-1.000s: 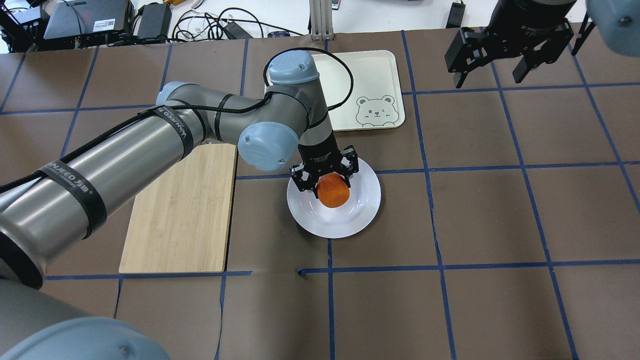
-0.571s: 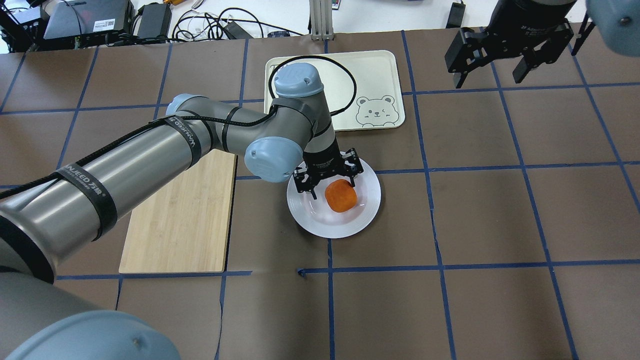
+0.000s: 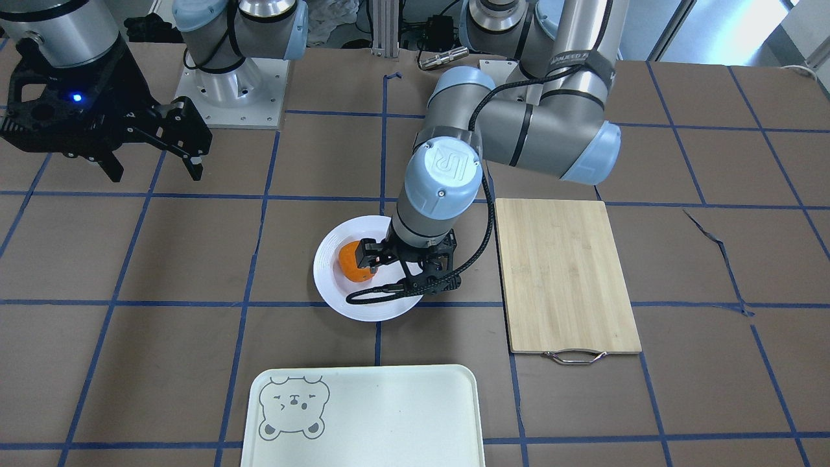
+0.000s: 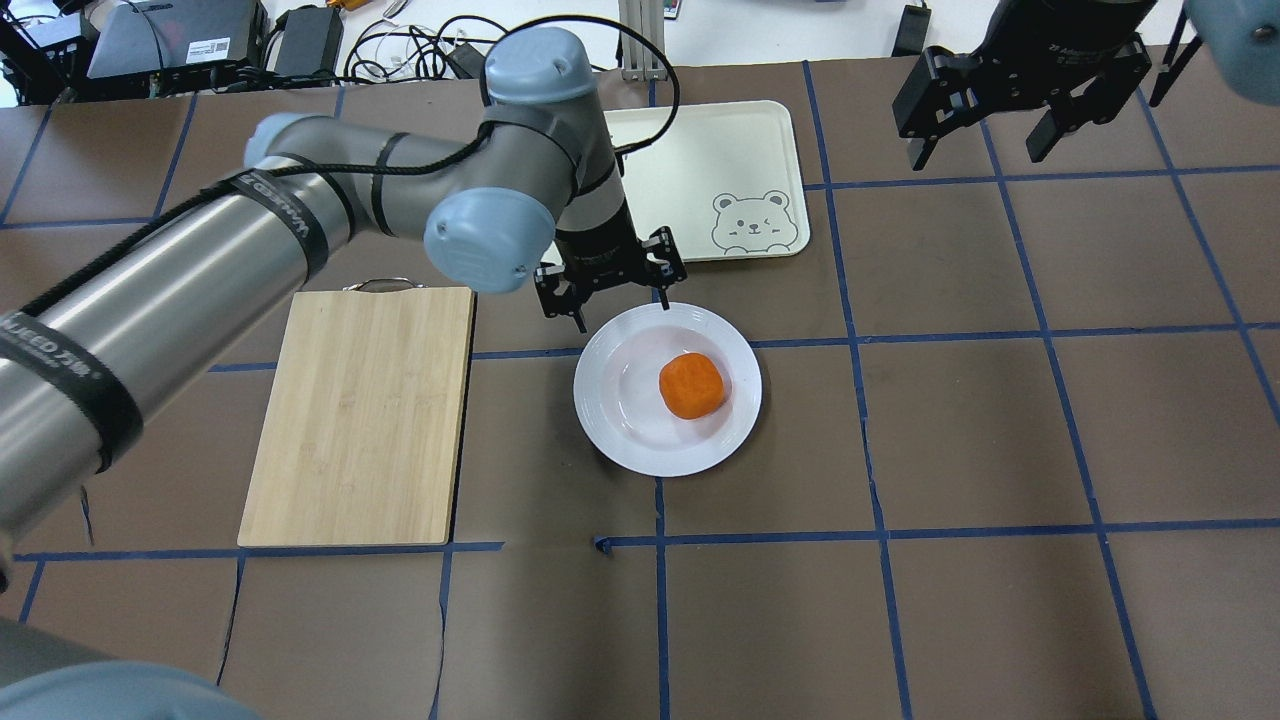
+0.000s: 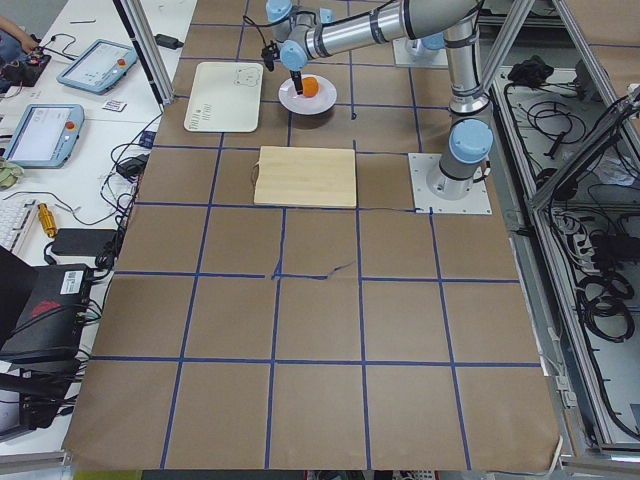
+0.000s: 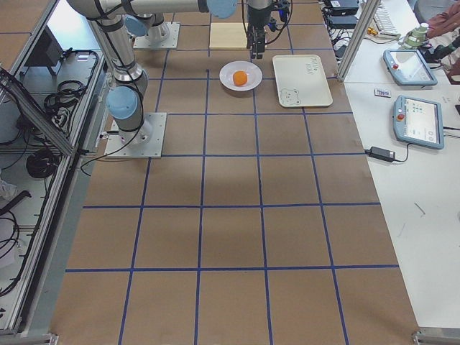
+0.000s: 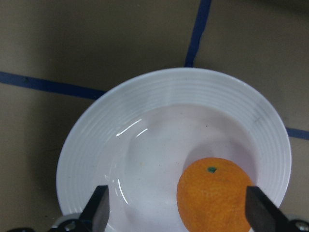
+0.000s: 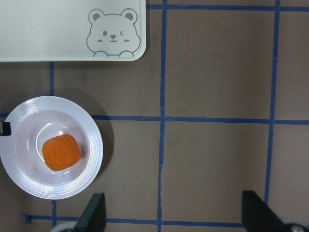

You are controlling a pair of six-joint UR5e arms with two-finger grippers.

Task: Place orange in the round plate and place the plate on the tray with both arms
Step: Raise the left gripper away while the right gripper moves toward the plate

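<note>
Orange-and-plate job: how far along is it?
Done: orange sits in the round plate. In hand: nothing; left tool open by the plate's tray-side rim, right tool open, well aside. Left: plate is off the tray; both tools must lift it on.

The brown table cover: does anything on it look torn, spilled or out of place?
Yes, a strip of blue tape has come loose near the bamboo cutting board. Nothing is spilled; the orange sits inside the round plate.

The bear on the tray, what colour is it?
Grey: the bear face is drawn in grey lines on the cream tray, clearest in the right wrist view.
</note>
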